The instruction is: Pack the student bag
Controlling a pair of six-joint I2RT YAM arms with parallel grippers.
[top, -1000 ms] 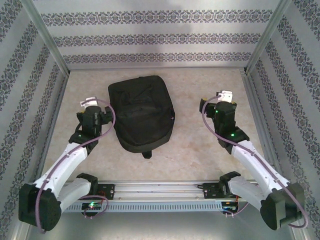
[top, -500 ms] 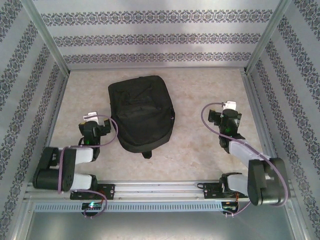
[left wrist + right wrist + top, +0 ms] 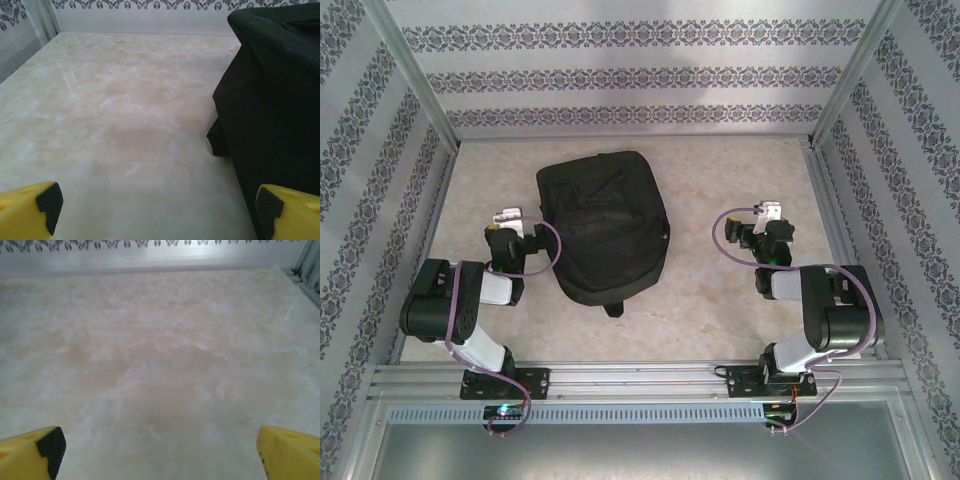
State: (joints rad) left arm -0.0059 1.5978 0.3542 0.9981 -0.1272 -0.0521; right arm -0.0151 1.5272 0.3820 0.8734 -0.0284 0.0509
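The student bag (image 3: pixel 603 225) is a large black fabric backpack lying flat in the middle of the table, with a short strap at its near end. My left gripper (image 3: pixel 507 216) hovers low just to the left of the bag, open, with nothing between its yellow fingers (image 3: pixel 30 212). In the left wrist view the student bag (image 3: pixel 270 100) rises as a dark wall on the right, beside the left gripper (image 3: pixel 159 207). My right gripper (image 3: pixel 769 212) stands open over bare table well to the right of the bag. The right gripper (image 3: pixel 160 447) holds nothing between its fingers (image 3: pixel 290 450).
The pale marbled table top (image 3: pixel 710 290) is boxed in by patterned walls (image 3: pixel 620 80) at the back and both sides, with aluminium posts (image 3: pixel 845 75) at the corners. A metal rail (image 3: pixel 640 385) carrying the arm bases runs along the near edge.
Both arms have folded back over their bases, elbows drawn in from the near corners. The grippers stayed beside the bag and stayed open. The bag has not moved.
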